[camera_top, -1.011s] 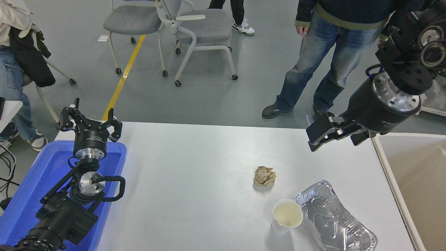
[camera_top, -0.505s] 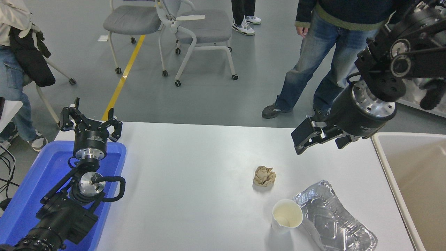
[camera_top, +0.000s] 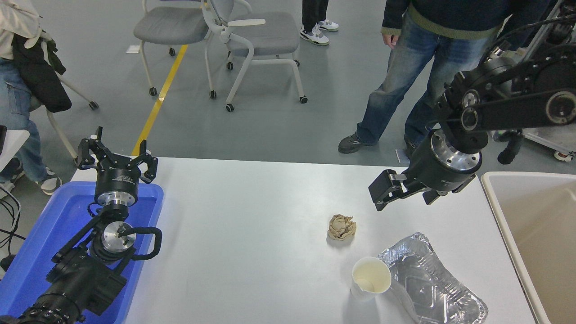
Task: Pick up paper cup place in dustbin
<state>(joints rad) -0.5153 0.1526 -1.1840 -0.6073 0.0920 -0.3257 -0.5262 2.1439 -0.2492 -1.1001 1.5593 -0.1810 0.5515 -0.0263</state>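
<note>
White table (camera_top: 252, 252): paper cup (camera_top: 370, 277) well below right gripper (camera_top: 380, 194).

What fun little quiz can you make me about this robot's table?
1. True or false: the paper cup is standing upright on the table.
2. What lies closest to the cup? A) blue tray B) foil tray C) dustbin
3. Fill in: the right gripper hangs in the air above the table, holding ____.

Key:
1. True
2. B
3. nothing
</note>
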